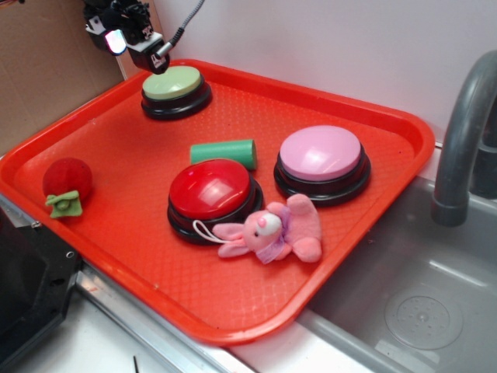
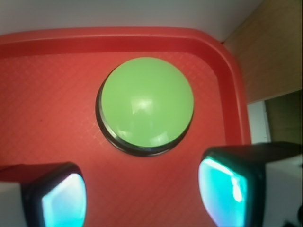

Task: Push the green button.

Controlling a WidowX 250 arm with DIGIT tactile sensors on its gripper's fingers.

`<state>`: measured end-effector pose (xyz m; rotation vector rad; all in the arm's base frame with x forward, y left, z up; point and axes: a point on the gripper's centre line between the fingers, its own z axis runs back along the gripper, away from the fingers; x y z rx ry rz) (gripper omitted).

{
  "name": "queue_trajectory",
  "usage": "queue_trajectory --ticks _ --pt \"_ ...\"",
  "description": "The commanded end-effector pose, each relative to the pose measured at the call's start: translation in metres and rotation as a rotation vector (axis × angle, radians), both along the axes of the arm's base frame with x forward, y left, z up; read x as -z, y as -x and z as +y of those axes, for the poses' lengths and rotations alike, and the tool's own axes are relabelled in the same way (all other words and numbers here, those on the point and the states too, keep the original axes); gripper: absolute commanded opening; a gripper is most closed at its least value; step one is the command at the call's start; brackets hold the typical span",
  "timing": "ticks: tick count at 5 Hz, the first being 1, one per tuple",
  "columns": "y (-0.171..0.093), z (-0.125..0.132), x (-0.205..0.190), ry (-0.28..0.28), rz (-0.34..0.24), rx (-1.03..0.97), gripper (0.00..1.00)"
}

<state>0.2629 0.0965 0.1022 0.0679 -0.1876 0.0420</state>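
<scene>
The green button [image 1: 172, 83] is a pale yellow-green dome on a black round base, at the far left corner of the red tray [image 1: 116, 233]. It fills the middle of the wrist view [image 2: 147, 101]. My gripper [image 1: 128, 40] hovers above and just behind-left of the button, not touching it. In the wrist view the gripper [image 2: 142, 196] is open and empty, with bare tray between its two black fingers with glowing cyan pads [image 2: 220, 189].
On the tray: a small green foam cylinder [image 1: 224, 153], a glossy red button [image 1: 211, 194], a pink button [image 1: 321, 159], a pink plush bunny [image 1: 273, 229], a red ball on a green toy [image 1: 67, 184]. A grey faucet [image 1: 462, 132] and sink [image 1: 404, 311] lie right.
</scene>
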Motion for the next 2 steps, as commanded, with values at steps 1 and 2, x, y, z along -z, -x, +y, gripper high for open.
queue_trajectory --ticks 1,2 --pt "-0.0052 -0.0046 -0.0373 -0.034 -0.082 0.003 1.00" --pt "0.0001 -0.0070 -0.0405 -0.021 -0.100 0.000 1.00"
